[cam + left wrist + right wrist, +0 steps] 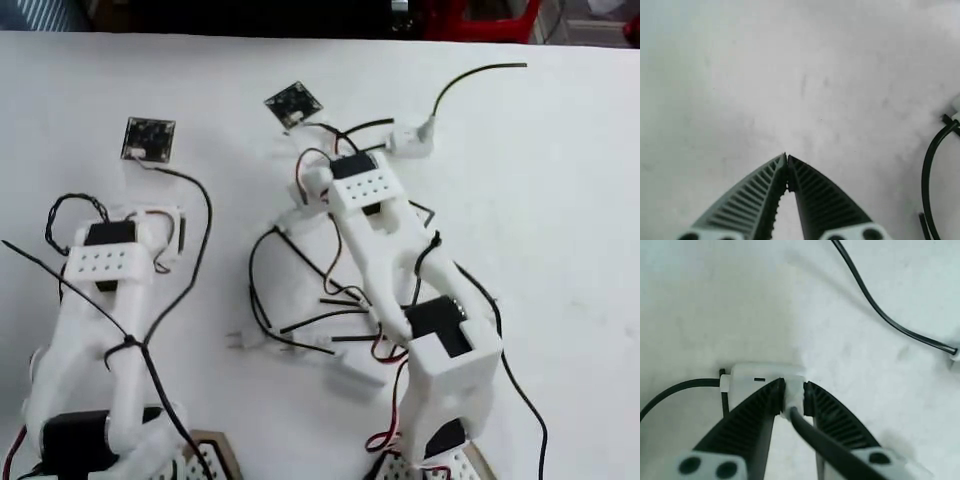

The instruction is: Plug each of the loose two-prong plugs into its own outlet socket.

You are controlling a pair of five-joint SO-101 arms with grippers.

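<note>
My right gripper (792, 390) is shut on a small white plug (792, 399), and the plug's black cable runs back between the fingers. The plug's front meets a white socket block (762, 377), which has a black cable leaving sideways. In the high view this gripper (306, 193) sits at the table's middle, below a black square plate (293, 104). My left gripper (786, 172) is shut on nothing, over bare white table. A loose two-prong plug (240, 342) lies on the table between the arms. Another white plug piece (410, 138) lies at the back right, with a black cable curving away from it.
A second black square plate (148, 138) lies beyond the left arm (105, 262). Loose black and red wires (330, 300) tangle around the right arm. A black cable (930, 170) passes near the left gripper. The table's far right and far left are bare white.
</note>
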